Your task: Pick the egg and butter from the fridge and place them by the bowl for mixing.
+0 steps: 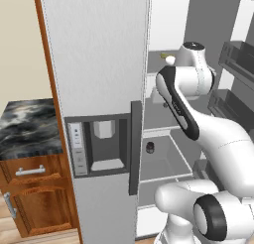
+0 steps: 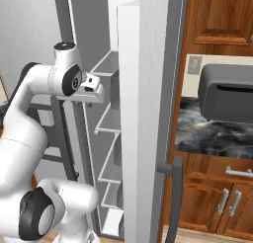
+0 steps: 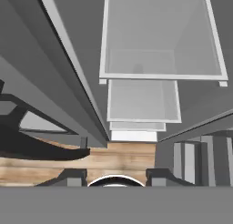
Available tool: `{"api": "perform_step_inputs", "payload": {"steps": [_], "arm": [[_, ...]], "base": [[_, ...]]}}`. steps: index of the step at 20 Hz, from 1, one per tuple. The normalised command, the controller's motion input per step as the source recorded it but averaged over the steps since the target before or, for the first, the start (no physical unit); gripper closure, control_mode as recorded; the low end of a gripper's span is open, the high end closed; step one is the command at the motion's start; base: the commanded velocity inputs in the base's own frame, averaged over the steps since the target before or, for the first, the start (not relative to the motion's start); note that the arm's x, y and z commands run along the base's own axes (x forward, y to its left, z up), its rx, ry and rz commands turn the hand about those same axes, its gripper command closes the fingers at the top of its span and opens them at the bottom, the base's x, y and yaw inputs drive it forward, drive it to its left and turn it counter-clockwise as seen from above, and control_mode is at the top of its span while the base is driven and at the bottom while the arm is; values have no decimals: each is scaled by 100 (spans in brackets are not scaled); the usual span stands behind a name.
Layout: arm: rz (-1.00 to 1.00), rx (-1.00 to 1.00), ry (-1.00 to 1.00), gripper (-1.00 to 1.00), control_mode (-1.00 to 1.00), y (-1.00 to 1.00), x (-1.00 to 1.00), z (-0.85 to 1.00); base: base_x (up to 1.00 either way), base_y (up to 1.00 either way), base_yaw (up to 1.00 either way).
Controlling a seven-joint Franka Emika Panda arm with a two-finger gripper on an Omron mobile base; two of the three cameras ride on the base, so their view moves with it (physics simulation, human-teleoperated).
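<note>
The fridge (image 1: 99,64) stands with its right door swung open, and my arm reaches in at upper-shelf height. In the hand view my gripper (image 3: 117,177) points down past the grey shelves (image 3: 159,36) toward the wooden floor. Nothing sits between the two finger tips, and the jaws are open. From the left base the egg (image 1: 170,60) shows on the upper shelf. The olive-yellow butter (image 1: 162,55) lies on the shelf just behind it. The bowl is out of view.
A small dark jar (image 1: 150,147) stands on a lower shelf. Door racks (image 1: 238,59) hang close on the arm's right. A dark toaster (image 2: 227,96) sits on the marble counter (image 2: 212,133) right of the fridge. Another counter (image 1: 30,124) lies to the left.
</note>
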Motion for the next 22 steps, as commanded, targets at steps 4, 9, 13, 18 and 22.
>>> {"api": "perform_step_inputs", "payload": {"steps": [4,9,13,18,22], "arm": [[0,0,-9,-100,-100,0,-6,0],[-4,0,-23,-100,-100,0,7,18],[-13,0,-7,-100,-100,-1,31,28],[-17,-1,0,-100,-100,-9,48,19],[-10,0,0,-100,-100,-21,44,16]], "base": [[0,0,0],[0,0,0],[0,0,0],[0,0,0],[0,0,0]]}}
